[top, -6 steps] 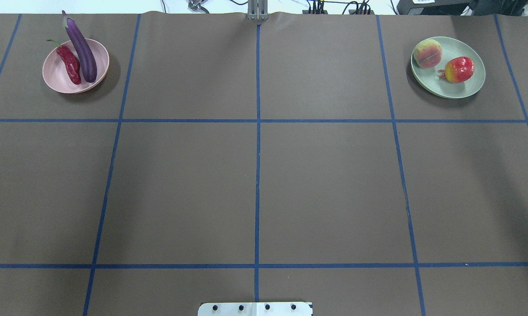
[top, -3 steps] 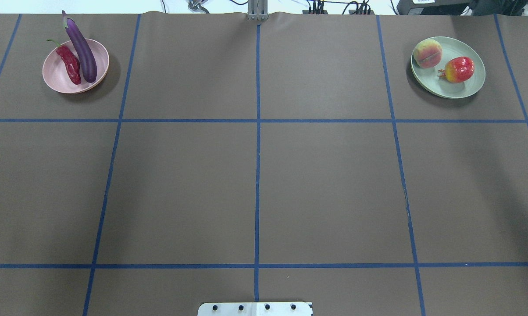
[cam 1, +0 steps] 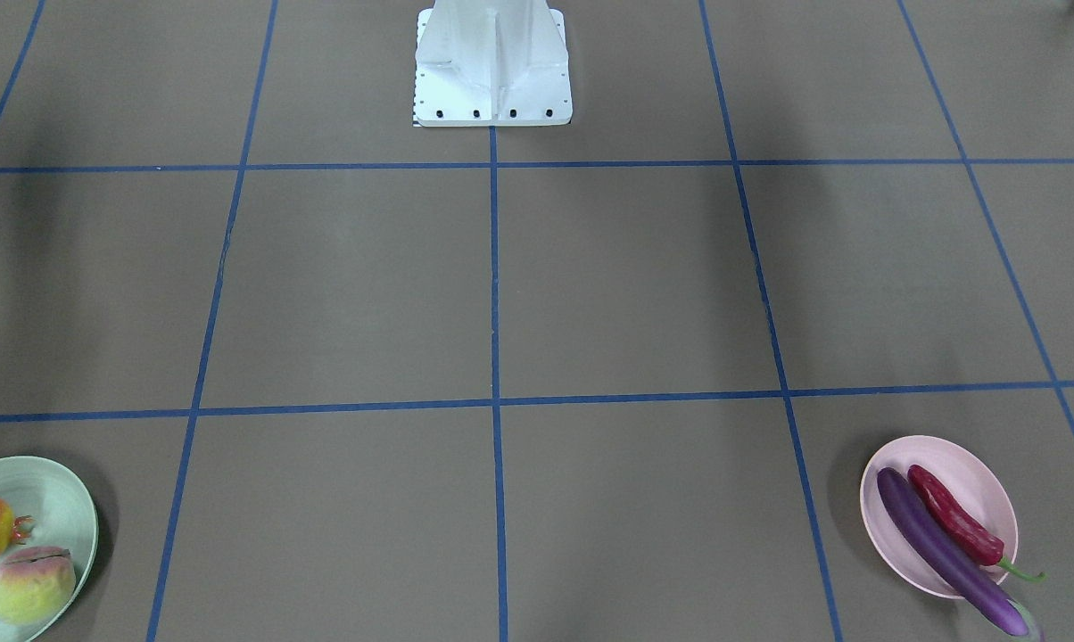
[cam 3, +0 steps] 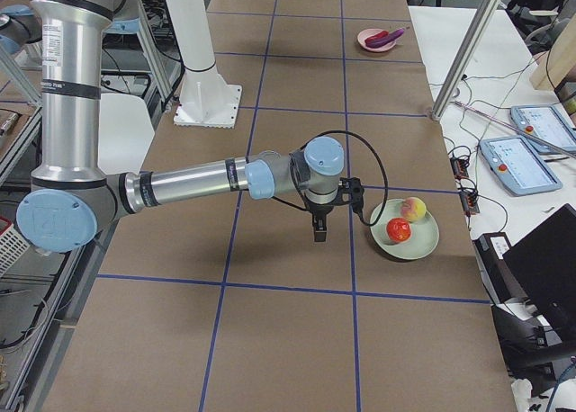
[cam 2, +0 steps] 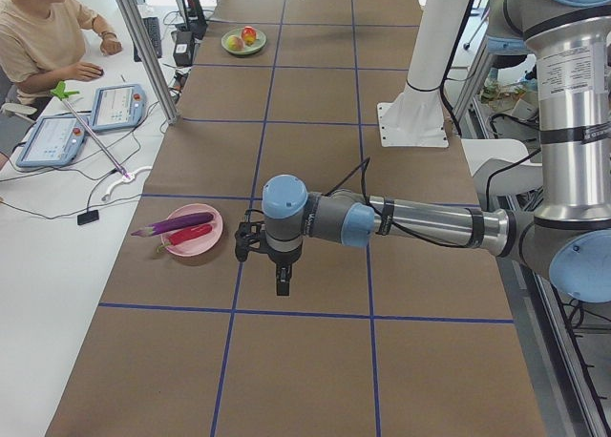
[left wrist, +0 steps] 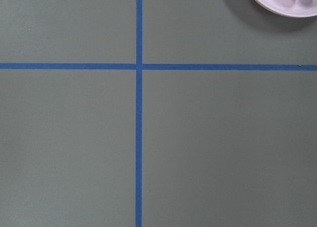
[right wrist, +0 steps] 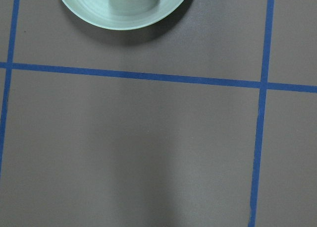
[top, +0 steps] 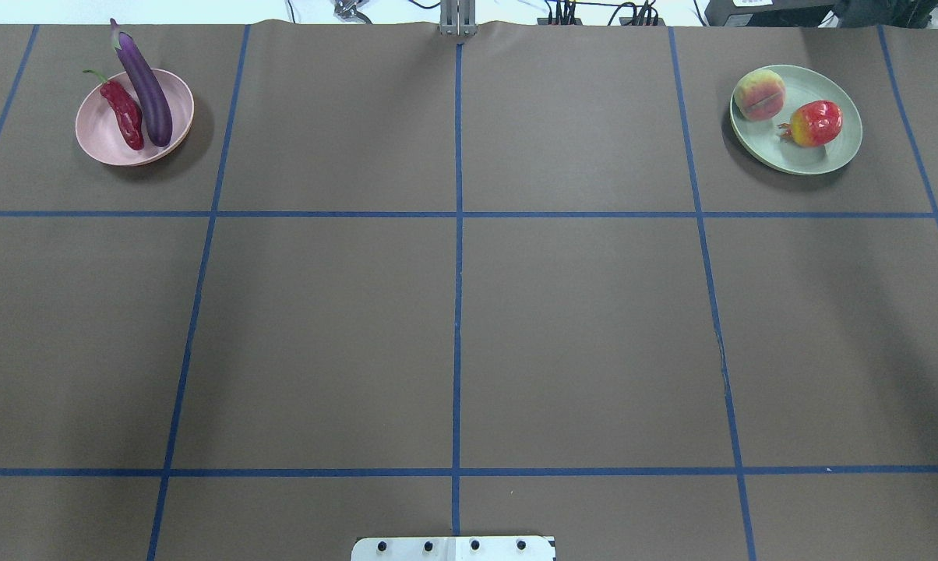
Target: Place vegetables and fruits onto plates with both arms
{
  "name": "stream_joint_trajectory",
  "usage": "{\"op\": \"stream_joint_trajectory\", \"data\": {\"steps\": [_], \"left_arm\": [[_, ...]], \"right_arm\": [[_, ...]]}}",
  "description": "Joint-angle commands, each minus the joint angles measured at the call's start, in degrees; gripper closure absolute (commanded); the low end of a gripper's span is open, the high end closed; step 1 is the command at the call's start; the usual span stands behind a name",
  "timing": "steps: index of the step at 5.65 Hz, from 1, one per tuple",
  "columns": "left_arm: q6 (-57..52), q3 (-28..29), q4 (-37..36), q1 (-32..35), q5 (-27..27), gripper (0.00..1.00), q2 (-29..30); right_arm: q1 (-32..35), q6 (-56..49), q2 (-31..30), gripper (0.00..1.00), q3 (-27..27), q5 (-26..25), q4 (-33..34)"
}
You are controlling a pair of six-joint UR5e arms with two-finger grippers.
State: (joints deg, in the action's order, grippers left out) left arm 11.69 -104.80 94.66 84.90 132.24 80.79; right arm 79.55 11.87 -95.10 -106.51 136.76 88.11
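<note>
Nothing on the surface (top: 578, 327) has moved since the earlier overhead pictures: in the overhead view the pink plate (top: 99, 128) sits at the far left with the eggplant (top: 148, 93) lying across it, cap end out over the far rim, and the chili (top: 125, 115) just beside it. At the far right the green plate (top: 823, 160) carries the peach (top: 759, 94) and the pomegranate (top: 816, 123), close together. No arm shows there. The front-facing view has the same layout mirrored, with the white base (cam 1: 492, 62) at the top. From the left end, the left arm (cam 2: 420, 222) reaches out low and its pincer (cam 2: 283, 282) points down above the surface, near the pink plate but apart from it; whether it is released or clenched cannot be told. From the right end, the right pincer (cam 3: 319, 232) hangs likewise near the green plate, its state also unclear. The left wrist camera sees blue tape lines (left wrist: 138, 138) and the pink plate's edge in its top right corner. The right wrist camera sees the green plate's edge at the top.
</note>
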Motion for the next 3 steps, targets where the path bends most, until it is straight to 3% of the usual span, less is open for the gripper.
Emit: {"op": "stream_joint_trajectory", "data": {"steps": [1,2,3], "left_arm": [[-0.87,0.91,-0.35,0.0,-1.2,0.0,-0.02],[-0.97,2.13,-0.62,0.0,0.11,0.0,0.15],[-0.97,3.02,-0.97,0.0,2.65,0.0,0.15]], "right_arm": [[-1.41,0.0,0.0,0.0,0.07,0.0,0.05],[-1.42,-1.39,0.0,0.0,0.16,0.0,0.22],[-0.63,-7.32,0.35,0.0,-0.01,-0.09,4.92]]}}
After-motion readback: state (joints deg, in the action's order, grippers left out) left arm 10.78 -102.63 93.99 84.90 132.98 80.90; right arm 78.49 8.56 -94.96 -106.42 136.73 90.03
